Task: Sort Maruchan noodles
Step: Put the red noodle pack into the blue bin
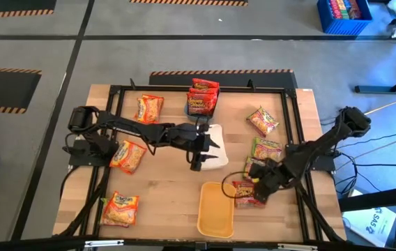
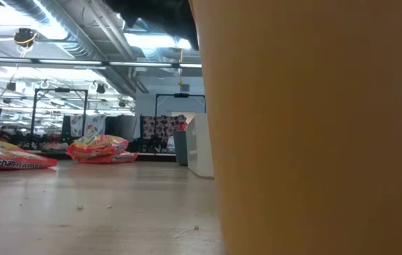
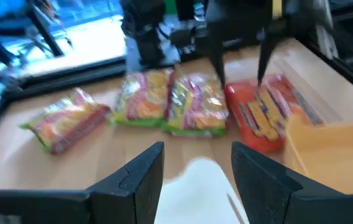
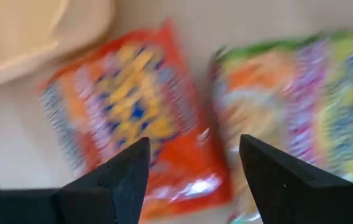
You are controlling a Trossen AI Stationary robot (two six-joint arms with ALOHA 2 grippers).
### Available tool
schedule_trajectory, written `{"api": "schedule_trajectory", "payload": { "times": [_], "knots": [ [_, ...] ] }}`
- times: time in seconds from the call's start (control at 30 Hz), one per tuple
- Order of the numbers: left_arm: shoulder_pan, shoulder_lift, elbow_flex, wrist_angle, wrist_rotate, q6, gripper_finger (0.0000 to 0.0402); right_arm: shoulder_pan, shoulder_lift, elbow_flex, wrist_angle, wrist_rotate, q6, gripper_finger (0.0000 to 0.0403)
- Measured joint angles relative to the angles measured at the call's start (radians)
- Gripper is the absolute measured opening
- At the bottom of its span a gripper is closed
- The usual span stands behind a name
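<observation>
The pale wooden tabletop (image 1: 163, 202) has a matt, visibly grained surface carrying scattered crumbs. The red crinkled plastic noodle packet (image 4: 139, 118) is glossy film that catches highlights near its sealed edge; the green-and-red printed plastic packet (image 4: 301, 118) beside it shows the same sheen. The orange-yellow rectangular plastic tray (image 1: 215, 209) is smooth and matt. The white rectangular tray (image 1: 215, 143) looks smooth.

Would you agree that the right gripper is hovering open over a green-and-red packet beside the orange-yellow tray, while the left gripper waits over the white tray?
Not quite: the right gripper hovers open over a red packet, as the right wrist view shows; the green-and-red packet lies beside it. The rest holds: the orange-yellow tray is alongside, and the left gripper waits over the white tray.
</observation>
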Motion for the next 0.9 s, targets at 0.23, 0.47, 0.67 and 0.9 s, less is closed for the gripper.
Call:
{"api": "schedule_trajectory", "payload": {
  "times": [0.23,0.47,0.67,0.9],
  "knots": [
    [-0.032,0.026,-0.003,0.049,0.078,-0.040,0.0180,0.204,0.001,0.000,0.026,0.047,0.417,0.0234],
    [-0.077,0.026,-0.003,0.116,0.026,0.022,0.0180,0.364,0.002,-0.117,0.200,0.227,0.852,0.0234],
    [-0.079,0.098,0.029,0.132,0.033,0.021,0.0180,0.464,0.002,-0.235,0.283,0.305,1.063,0.0234],
    [-0.082,0.274,0.218,0.035,0.044,-0.017,0.0180,0.530,0.004,-0.350,0.491,0.430,1.128,0.0234]
  ]
}}
